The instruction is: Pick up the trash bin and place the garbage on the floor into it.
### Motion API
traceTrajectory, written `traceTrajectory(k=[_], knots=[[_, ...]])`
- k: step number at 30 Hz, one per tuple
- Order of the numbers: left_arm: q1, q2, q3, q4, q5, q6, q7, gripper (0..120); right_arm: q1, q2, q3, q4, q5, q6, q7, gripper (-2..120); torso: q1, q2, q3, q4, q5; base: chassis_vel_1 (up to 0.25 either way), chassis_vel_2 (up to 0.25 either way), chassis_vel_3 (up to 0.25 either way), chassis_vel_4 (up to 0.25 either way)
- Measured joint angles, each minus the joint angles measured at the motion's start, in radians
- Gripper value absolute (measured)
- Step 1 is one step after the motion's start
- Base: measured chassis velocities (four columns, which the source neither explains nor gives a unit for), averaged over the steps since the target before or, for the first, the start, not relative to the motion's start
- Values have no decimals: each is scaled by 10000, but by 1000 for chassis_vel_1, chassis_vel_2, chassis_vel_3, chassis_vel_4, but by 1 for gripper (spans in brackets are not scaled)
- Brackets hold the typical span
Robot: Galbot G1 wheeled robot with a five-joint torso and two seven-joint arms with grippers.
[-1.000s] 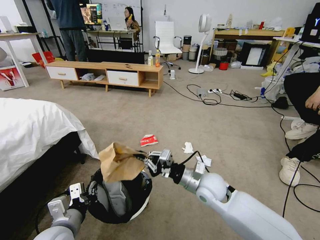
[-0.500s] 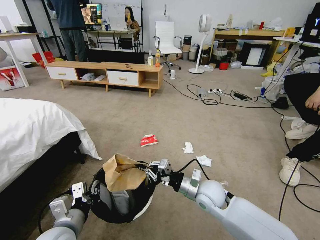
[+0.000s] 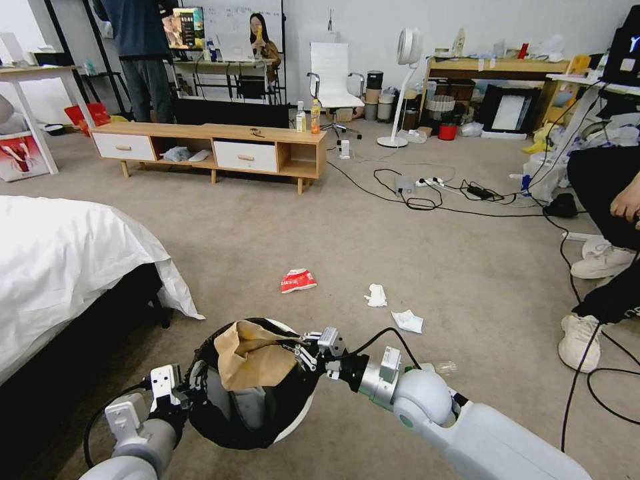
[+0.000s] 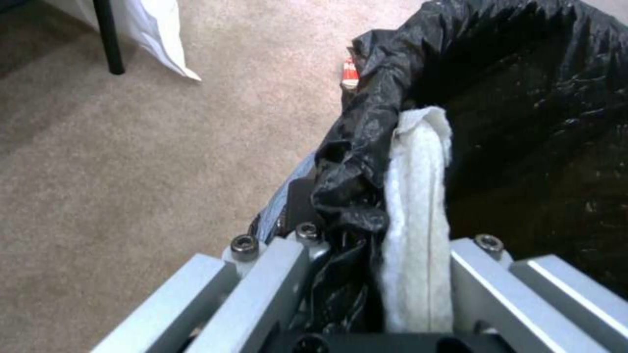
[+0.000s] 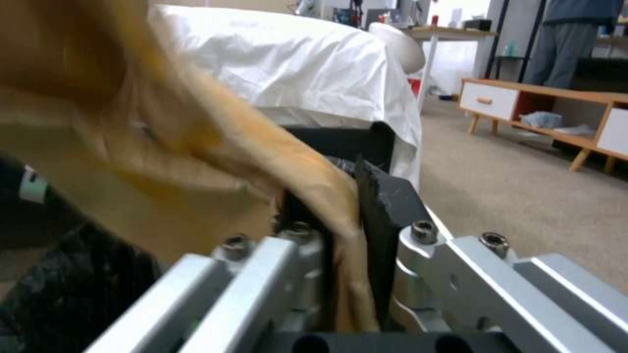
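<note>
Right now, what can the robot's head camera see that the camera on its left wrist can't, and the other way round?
Head view alone: the right gripper lowering the brown paper bag into the trash bin, and two tissue wads on the floor.

Left wrist view alone: the white padding between the left gripper's jaws at the bin's bag-covered rim.

Both: the bin's black liner and the red-white wrapper.

The right gripper [image 3: 301, 348] sits over the trash bin [image 3: 293, 420], with the paper bag [image 3: 253, 353] to its left inside the bin's mouth. The left gripper [image 3: 190, 393] is at the bin's left rim. Beyond the right gripper, a wrapper [image 3: 298, 281] and two tissues [image 3: 377, 295] lie on the floor [image 3: 413, 253].
</note>
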Motion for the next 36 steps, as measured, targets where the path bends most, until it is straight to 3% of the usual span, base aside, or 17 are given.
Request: traceTrajectory(k=[2, 19, 24, 27, 28, 29, 30, 32, 33, 34, 35, 36], knots=[[23, 0, 23, -23, -11, 0, -1, 6, -48, -16, -11, -27, -54, -11, 39, 30, -1, -1, 0, 0, -1, 0, 0, 0, 0], [-6, -54, 19, 40, 9, -37, -2, 6, -104, -54, 17, 110, -111, -44, 170, 92, 0, 0, 0, 0, 0, 0, 0, 0, 0], [-46, -53, -26, 128, 70, -50, -15, 6, -37, -58, 85, 318, -51, -130, 198, 99, 0, 0, 0, 0, -1, 0, 0, 0, 0], [-69, -54, -26, 128, 89, -54, -16, 6, 18, -155, 82, 444, -24, -677, 425, 100, 0, 0, 0, 1, -1, 0, 0, 0, 0], [-76, -55, -29, 122, 91, -55, -17, 6, 15, -224, 88, 529, 19, -1037, 499, 100, 0, 0, 0, 1, -1, 0, 0, 0, 0], [-81, -57, -64, 110, 93, -59, -17, 6, -62, -386, 209, 830, 317, -2165, 605, 100, 0, 0, 0, 0, 0, 0, 0, 0, 0], [-81, -57, -64, 110, 93, -59, -17, 6, -62, -386, 209, 830, 317, -2165, 605, 100, 0, 0, 0, 0, 0, 0, 0, 0, 0], [-62, -69, -115, 105, 99, -93, -12, 6, -259, -588, 659, 1511, 917, -4802, 1022, 100, 0, 0, 0, -4, -2, 0, 0, 0, 0], [-62, -69, -115, 105, 99, -93, -12, 6, -259, -588, 659, 1511, 917, -4802, 1022, 100, 0, 0, 0, -4, -2, 0, 0, 0, 0], [-40, -81, -122, 105, 103, -117, -2, 6, -285, -585, 899, 1856, 1263, -6420, 1547, 100, 0, 0, 0, -3, -1, 0, 0, 0, 0], [-26, -91, -122, 108, 112, -132, 13, 6, -254, -537, 980, 2074, 1635, -7470, 2245, 100, 0, 0, -1, -2, -3, 0, 0, 0, 0], [-26, -91, -122, 108, 112, -132, 13, 6, -254, -537, 980, 2074, 1635, -7470, 2245, 100, 0, 0, -1, -2, -3, 0, 0, 0, 0]])
